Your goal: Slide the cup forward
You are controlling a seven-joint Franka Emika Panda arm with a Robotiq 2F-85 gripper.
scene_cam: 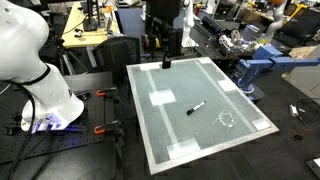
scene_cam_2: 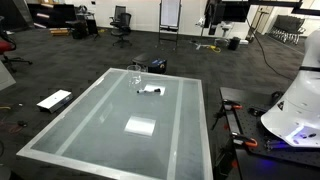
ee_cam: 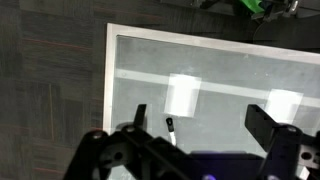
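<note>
surface [scene_cam: 180,128]: pale glassy top with white frame | pincer [ee_cam: 200,120]: spread wide, nothing between fingers [ee_cam: 140,116], hanging high above surface | cup [scene_cam: 227,118]: clear, on surface near an edge, well apart from pincer | marker [scene_cam: 197,106]: black, lying near cup, not touching
</note>
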